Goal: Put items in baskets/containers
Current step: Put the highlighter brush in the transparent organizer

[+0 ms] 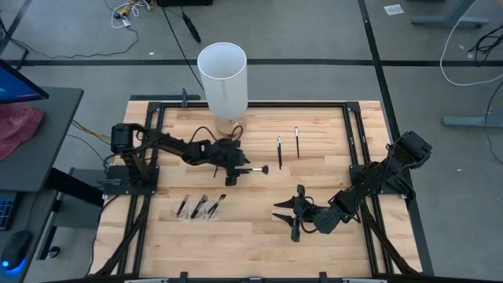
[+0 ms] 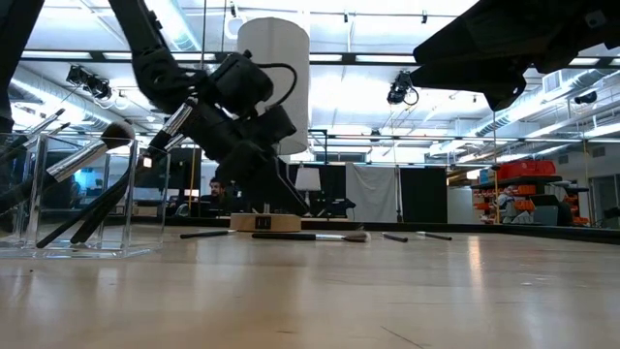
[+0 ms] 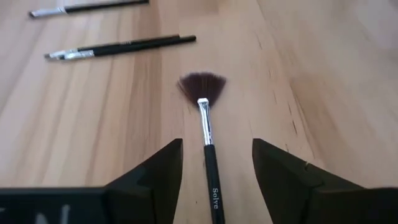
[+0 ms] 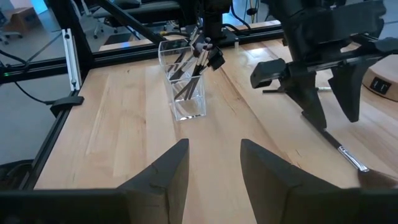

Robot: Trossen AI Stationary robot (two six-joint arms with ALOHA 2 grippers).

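Observation:
A fan-tipped makeup brush [image 3: 210, 134] with a dark handle and silvery ferrule lies flat on the table [image 1: 256, 169]. My left gripper [image 3: 217, 149] is open, low over the brush's handle, one finger on each side and neither touching it [image 1: 236, 167]. Several more brushes [image 1: 279, 151] [image 1: 297, 141] lie farther toward the far edge. The clear container [image 4: 185, 87] stands near the near edge [image 1: 196, 207] with several brushes leaning in it [image 2: 82, 184]. My right gripper [image 1: 281, 214] hovers open to the container's right, facing it [image 4: 214, 155].
A tall white cylinder [image 1: 222, 77] stands at the table's far edge, just behind my left arm [image 2: 273, 87]. Black frame rails [image 1: 357, 141] run along the table's sides. Bare wood lies between the container and my right gripper.

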